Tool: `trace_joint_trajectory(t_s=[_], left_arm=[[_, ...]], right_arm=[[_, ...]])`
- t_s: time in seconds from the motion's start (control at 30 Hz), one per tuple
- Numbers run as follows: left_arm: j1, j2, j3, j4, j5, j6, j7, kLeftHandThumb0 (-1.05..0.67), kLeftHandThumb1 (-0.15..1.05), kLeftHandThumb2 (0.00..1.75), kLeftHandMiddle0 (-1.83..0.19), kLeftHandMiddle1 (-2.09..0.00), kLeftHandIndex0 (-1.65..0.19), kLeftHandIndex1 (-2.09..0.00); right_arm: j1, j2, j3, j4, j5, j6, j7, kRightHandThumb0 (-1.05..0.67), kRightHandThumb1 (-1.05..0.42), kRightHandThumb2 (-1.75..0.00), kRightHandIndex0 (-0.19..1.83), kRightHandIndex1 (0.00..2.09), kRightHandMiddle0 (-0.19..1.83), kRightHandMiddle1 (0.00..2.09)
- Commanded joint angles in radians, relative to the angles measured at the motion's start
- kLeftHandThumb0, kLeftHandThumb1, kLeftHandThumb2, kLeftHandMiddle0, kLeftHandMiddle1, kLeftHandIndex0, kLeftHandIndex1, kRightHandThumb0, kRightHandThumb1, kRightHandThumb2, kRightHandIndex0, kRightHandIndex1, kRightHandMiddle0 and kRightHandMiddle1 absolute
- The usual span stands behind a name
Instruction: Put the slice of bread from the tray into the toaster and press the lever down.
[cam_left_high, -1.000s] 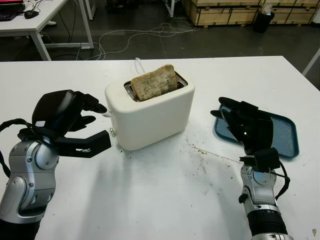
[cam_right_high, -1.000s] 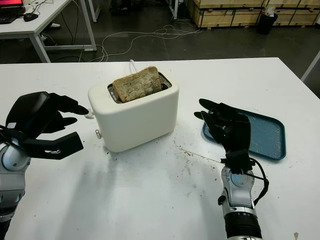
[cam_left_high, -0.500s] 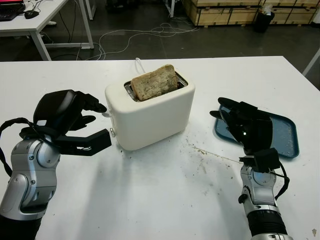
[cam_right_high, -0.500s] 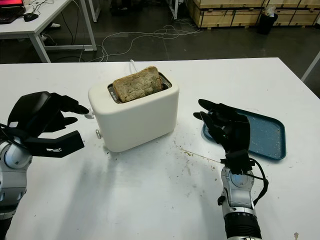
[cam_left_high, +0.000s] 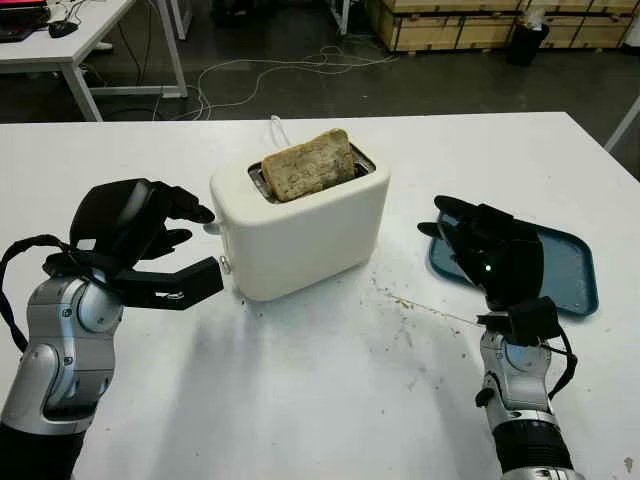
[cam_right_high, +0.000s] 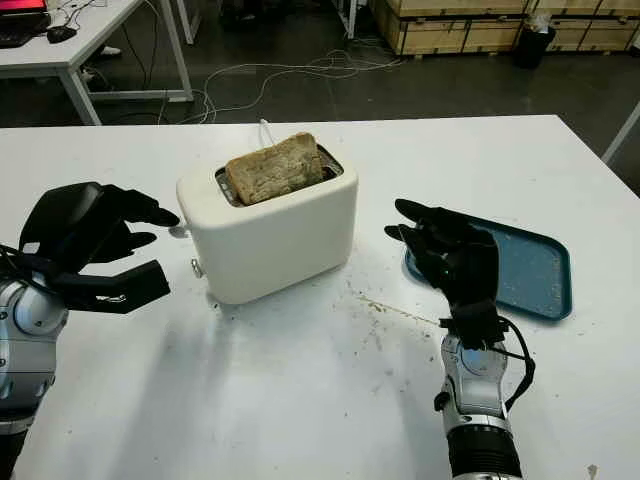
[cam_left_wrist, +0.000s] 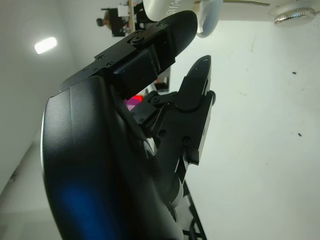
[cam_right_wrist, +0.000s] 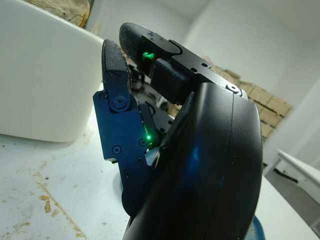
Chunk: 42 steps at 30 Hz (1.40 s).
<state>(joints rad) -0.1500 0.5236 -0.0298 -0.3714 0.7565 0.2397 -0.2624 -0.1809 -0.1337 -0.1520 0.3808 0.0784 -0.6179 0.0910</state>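
The bread slice stood in the toaster; its small stiff lever needed the empty, uncurled left hand fingertip.

Floor: dark, strewn with white cables.
Desk: white, far beyond the left hand.
Crates: wooden, far beyond the right hand, beside a black bin.
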Motion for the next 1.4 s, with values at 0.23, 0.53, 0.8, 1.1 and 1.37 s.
trace_joint_trajectory(t_s=[0.23,0.53,0.8,1.1,1.37], left_arm=[[-0.025,-0.002,-0.013,0.019,-0.007,-0.019,0.005,-0.03,0.86,0.0,-1.03,-0.95,-1.2,0.0],[-0.037,0.004,-0.023,0.035,0.0,-0.008,-0.022,-0.04,0.87,0.0,-1.06,-0.93,-1.21,-0.01],[-0.038,0.009,-0.037,0.041,0.015,-0.007,-0.026,-0.03,0.86,0.0,-1.04,-1.0,-1.23,-0.01],[-0.04,0.002,-0.046,0.055,0.012,0.01,-0.04,-0.04,0.88,0.0,-0.99,-1.04,-1.22,0.0],[-0.024,-0.018,-0.07,0.078,0.004,0.025,-0.039,-0.03,0.91,0.0,-0.99,-1.07,-1.25,-0.01]], right_arm=[[0.003,0.005,-0.006,-0.009,0.017,0.011,0.001,-0.43,-0.92,-0.14,1.19,0.19,1.1,0.0],[-0.002,0.002,-0.01,0.008,0.001,-0.013,-0.006,-0.42,-0.92,-0.15,1.19,0.19,1.09,0.0],[-0.001,0.006,-0.011,0.002,0.006,-0.007,-0.005,-0.42,-0.92,-0.15,1.19,0.2,1.09,0.0],[0.003,0.005,-0.011,-0.008,0.006,-0.006,-0.004,-0.42,-0.92,-0.15,1.18,0.2,1.09,0.0],[0.003,0.003,-0.012,-0.009,0.008,-0.002,-0.002,-0.42,-0.92,-0.14,1.18,0.21,1.09,0.0]])
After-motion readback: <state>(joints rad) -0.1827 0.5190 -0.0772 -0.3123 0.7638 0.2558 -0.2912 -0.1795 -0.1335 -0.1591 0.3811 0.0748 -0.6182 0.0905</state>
